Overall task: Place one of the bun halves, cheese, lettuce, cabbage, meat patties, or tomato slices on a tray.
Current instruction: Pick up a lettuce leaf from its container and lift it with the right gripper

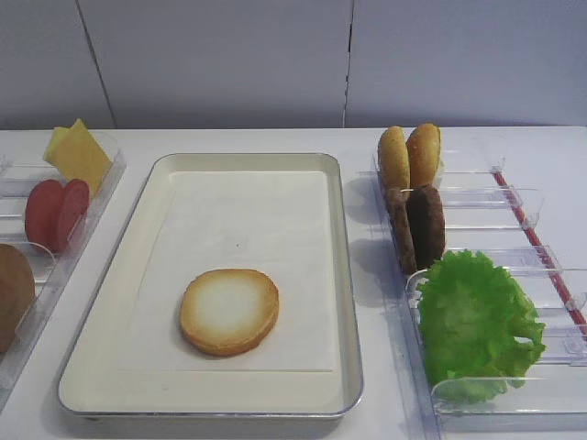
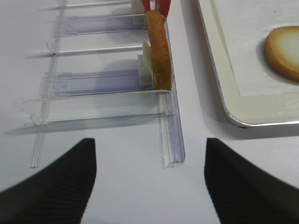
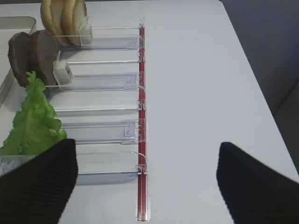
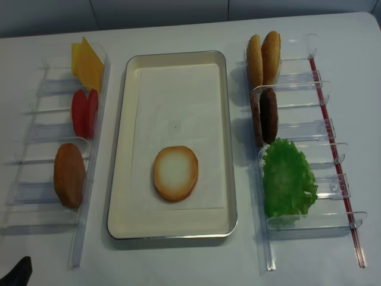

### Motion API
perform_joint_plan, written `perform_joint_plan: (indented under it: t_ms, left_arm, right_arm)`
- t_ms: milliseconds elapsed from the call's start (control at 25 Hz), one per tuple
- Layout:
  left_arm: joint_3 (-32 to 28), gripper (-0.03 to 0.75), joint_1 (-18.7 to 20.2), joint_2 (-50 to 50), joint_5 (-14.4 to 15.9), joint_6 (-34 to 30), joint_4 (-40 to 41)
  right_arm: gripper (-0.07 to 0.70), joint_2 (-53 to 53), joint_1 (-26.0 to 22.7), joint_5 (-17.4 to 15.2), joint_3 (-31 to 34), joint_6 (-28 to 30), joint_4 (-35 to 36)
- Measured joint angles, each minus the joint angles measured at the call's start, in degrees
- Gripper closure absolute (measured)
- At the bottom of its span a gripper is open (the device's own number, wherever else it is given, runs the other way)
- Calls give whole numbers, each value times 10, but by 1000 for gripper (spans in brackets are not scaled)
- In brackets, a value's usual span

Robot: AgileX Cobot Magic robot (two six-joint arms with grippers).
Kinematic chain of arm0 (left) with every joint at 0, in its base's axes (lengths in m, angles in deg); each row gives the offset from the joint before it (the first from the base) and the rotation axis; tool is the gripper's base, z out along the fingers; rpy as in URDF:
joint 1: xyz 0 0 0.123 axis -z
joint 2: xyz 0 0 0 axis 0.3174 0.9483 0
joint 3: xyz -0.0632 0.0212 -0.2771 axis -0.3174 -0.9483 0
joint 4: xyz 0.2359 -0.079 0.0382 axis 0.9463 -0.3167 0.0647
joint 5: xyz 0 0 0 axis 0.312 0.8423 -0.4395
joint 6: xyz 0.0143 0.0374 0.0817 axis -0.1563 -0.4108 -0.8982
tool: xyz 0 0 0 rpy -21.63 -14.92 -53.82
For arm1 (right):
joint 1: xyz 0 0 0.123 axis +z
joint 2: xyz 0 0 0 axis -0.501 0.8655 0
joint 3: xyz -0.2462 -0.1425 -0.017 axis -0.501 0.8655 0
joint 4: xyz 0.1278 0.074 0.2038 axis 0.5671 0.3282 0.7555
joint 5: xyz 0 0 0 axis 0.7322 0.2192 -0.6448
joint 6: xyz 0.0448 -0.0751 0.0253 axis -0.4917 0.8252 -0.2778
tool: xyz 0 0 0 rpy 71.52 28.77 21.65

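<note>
A bun half lies toasted face up on the near part of the cream tray. More bun halves, meat patties and lettuce stand in the right bins. Cheese, tomato slices and another bun half stand in the left bins. No cabbage shows. My right gripper is open and empty over the table at the near end of the right bins, its left finger beside the lettuce. My left gripper is open and empty before the left bins.
Clear plastic bin racks flank the tray on both sides. A red strip runs along the right rack's outer edge. The table's right edge lies close to that rack. Grey wall panels stand behind the table.
</note>
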Motion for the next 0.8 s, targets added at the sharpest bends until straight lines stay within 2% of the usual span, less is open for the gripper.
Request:
perform_joint_plan:
  t_ms: [320, 440, 800]
  left_arm:
    - [0, 232, 0, 0, 0, 0, 0]
    - [0, 232, 0, 0, 0, 0, 0]
    - [0, 232, 0, 0, 0, 0, 0]
  right_arm:
    - [-1, 0, 0, 0, 0, 1, 1]
    - [-1, 0, 0, 0, -4, 28, 13]
    - [-1, 103, 0, -6, -46, 53, 151]
